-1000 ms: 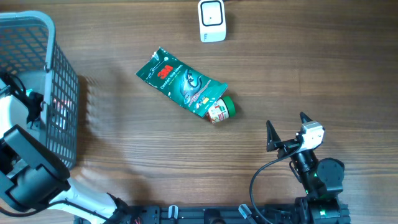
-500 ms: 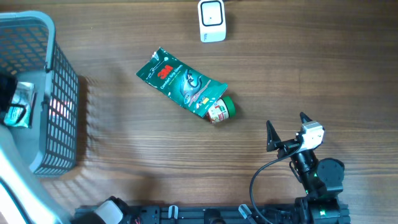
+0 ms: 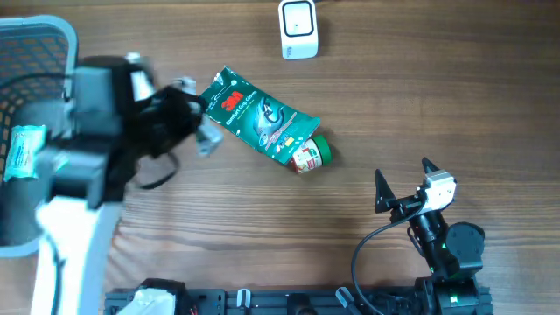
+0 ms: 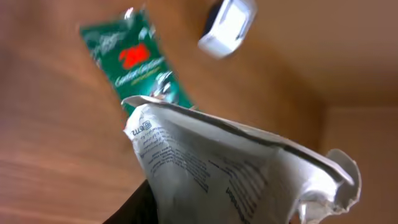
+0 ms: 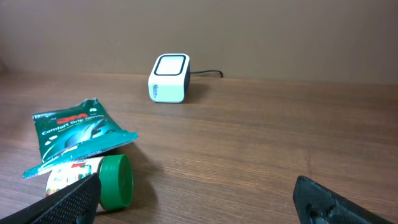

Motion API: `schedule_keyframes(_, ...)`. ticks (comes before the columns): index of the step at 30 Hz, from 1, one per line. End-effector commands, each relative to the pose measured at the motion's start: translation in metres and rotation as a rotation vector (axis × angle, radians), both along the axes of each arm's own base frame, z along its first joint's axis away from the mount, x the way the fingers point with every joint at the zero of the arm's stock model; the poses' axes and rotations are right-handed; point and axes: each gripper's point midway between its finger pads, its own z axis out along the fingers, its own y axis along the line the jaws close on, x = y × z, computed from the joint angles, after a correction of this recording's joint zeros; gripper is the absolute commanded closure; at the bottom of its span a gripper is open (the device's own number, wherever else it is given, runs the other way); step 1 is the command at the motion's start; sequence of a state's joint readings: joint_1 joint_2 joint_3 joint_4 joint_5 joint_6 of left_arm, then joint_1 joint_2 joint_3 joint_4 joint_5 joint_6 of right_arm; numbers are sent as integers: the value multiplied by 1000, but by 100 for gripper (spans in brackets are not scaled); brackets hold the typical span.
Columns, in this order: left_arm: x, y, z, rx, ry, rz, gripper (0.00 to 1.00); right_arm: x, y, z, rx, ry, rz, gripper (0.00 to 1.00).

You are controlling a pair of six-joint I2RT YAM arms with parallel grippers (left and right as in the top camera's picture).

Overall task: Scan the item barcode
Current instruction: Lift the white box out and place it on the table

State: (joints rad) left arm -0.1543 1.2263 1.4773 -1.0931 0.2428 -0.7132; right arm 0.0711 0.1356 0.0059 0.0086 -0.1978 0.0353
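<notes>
1. Movement: left hand (image 3: 194, 112) has swung from the grey mesh basket (image 3: 52, 26) to beside the green foil pouch (image 3: 258, 118).
2. It's clamped on a crinkled white printed packet (image 4: 236, 174).
3. Meanwhile right hand (image 3: 402, 168) unmoved, spread wide, empty.

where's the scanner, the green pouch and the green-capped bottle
scanner (image 3: 298, 28): overhead view, top face
green pouch (image 3: 258, 118): overhead view, middle of printed front
green-capped bottle (image 5: 116, 180): right wrist view, green cap

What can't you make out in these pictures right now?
- Left gripper: motion-blurred overhead; fingers hidden behind the white packet in left wrist view.
- White packet's print: too blurred to read; no barcode shows.
- Bottle: half under the green packet.
- Basket: cut by the left edge, arm over it.
</notes>
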Motion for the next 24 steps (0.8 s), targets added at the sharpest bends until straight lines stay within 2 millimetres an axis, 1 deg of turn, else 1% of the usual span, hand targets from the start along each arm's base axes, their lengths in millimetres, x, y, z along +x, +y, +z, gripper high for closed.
schedule_keyframes(1, 10, -26, -70, 112, 203, 28, 72, 0, -1, 1, -7, -8, -6, 0)
schedule_keyframes(2, 11, -35, -98, 152, 284, 26, 72, 0, -1, 1, -6, -9, -6, 0)
schedule_keyframes(3, 12, -40, -112, 168, 326, 31, 72, 0, -1, 2, -7, -9, -6, 0)
schedule_keyframes(5, 14, -53, -149, 205, 430, 51, 73, 0, -1, 1, -6, -8, -6, 0)
schedule_keyframes(6, 16, -64, -173, 225, 484, 53, 73, 0, -1, 1, -7, -8, -6, 0)
schedule_keyframes(8, 14, -74, -203, 253, 563, 79, 73, 0, -1, 1, -6, -8, -6, 0)
schedule_keyframes(9, 11, -77, -221, 285, 607, 94, 73, 0, -1, 1, -6, -9, -6, 0)
schedule_keyframes(10, 8, -79, -235, 316, 633, 89, 72, 0, -1, 1, -6, -8, -6, 0)
schedule_keyframes(12, 2, -81, -260, 396, 675, 76, 72, 0, -1, 1, -6, -8, -6, 0)
schedule_keyframes(13, 0, -81, -266, 412, 686, 70, 72, 0, -1, 1, -6, -8, -6, 1)
schedule_keyframes(14, -1, -82, -269, 426, 688, 66, 69, 0, -1, 2, -6, -9, -6, 0)
schedule_keyframes(15, 2, -79, -268, 446, 670, 75, 48, 0, -1, 1, -6, -9, -6, 0)
schedule_keyframes(16, 9, -76, -256, 447, 639, 58, 27, 0, -1, 1, -6, -8, -6, 0)
schedule_keyframes(17, 15, -75, -246, 444, 617, 37, 13, 0, -1, 1, -7, -8, -6, 0)
schedule_keyframes(18, 27, -72, -223, 438, 575, 23, 4, 0, -1, 1, -6, -8, -6, 0)
schedule_keyframes(19, 39, -66, -192, 431, 524, 27, 0, 0, -1, 1, -7, -8, -6, 0)
schedule_keyframes(20, 49, -59, -165, 430, 476, 43, 0, 0, -1, 1, -7, -9, -6, 0)
schedule_keyframes(21, 63, -47, -116, 417, 386, 59, 0, 0, -1, 1, -6, -8, -6, 0)
schedule_keyframes(22, 72, -29, -66, 410, 290, 89, 0, 0, -1, 1, -6, -9, -6, 0)
schedule_keyframes(23, 75, -7, -25, 413, 214, 151, 0, 0, -1, 2, -7, -9, -6, 0)
schedule_keyframes(24, 71, 22, 11, 428, 152, 236, 0, 0, -1, 1, -7, -8, -6, 0)
